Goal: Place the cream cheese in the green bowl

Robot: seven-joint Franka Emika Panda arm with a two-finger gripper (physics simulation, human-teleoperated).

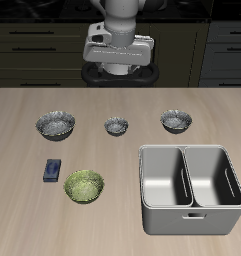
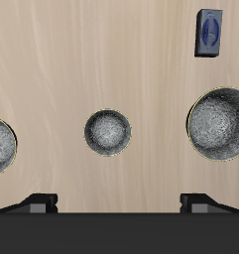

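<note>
The cream cheese (image 1: 53, 171) is a small flat dark blue box lying on the wooden table toward the front edge. It also shows in the wrist view (image 2: 209, 32). The green bowl (image 1: 84, 186) stands just beside it, slightly nearer the front edge, and holds nothing; it is out of the wrist view. My gripper (image 1: 117, 72) hangs high over the back of the table, far from both. In the wrist view the gripper (image 2: 119, 203) shows its fingertips (image 2: 37, 201) wide apart with nothing between them.
Three grey metallic bowls stand in a row across the middle of the table (image 1: 55, 124) (image 1: 116, 126) (image 1: 176, 121); they also show in the wrist view (image 2: 109, 132). A steel double tray (image 1: 190, 188) stands near the front edge. Dark cabinets stand behind the table.
</note>
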